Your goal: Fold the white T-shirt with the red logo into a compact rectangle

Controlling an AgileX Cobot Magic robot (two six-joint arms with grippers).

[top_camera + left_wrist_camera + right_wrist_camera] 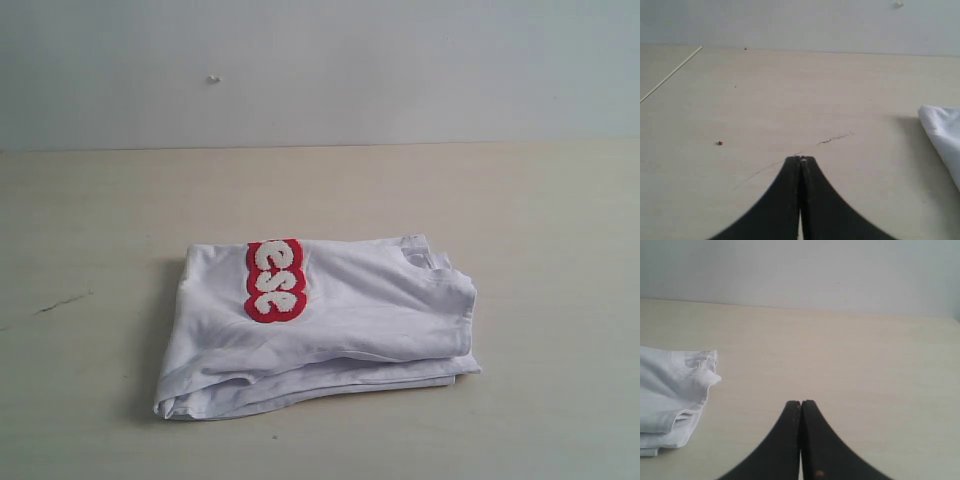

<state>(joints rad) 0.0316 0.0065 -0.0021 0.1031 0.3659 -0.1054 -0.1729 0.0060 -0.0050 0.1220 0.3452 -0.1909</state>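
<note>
left gripper [801,160]: fingers pressed together, empty, over bare bench [765,100]; shirt [945,135] apart from them.
right gripper [801,402]: fingers together, empty; shirt's collar end well apart.
shirt: folded stack, mid-bench, clear of the far edge.
logo [274,280]: on top, at the stack's far edge.

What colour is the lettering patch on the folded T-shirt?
White fuzzy letters on a red backing, on the white T-shirt; clearest in the exterior view.

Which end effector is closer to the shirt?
Right, probably. The right end effector hangs shut a short gap from the shirt, at its collar side; the left end effector, also shut, is farther at the other side.
</note>
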